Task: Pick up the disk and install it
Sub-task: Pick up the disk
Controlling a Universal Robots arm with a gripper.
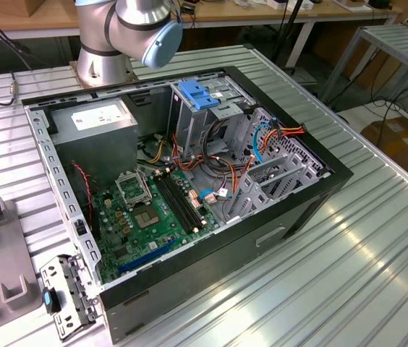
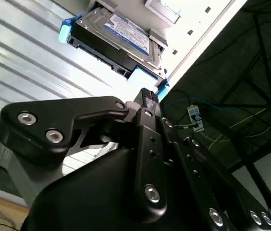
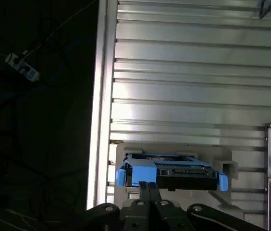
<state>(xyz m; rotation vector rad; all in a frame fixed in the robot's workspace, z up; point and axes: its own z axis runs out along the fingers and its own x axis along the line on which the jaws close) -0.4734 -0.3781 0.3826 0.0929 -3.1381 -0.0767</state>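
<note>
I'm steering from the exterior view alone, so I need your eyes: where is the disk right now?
Observer: In both wrist views the disk sits in a grey holder on the ribbed metal table, near the table's edge.
Operator: Is the gripper holding it?
Observer: No. The gripper is shut with nothing between its fingers, and it points toward the disk.
Operator: Which face is showing?
Observer: In the second wrist view its white label with a blue band is uncovered, and blue rails sit on two opposite sides.
</note>
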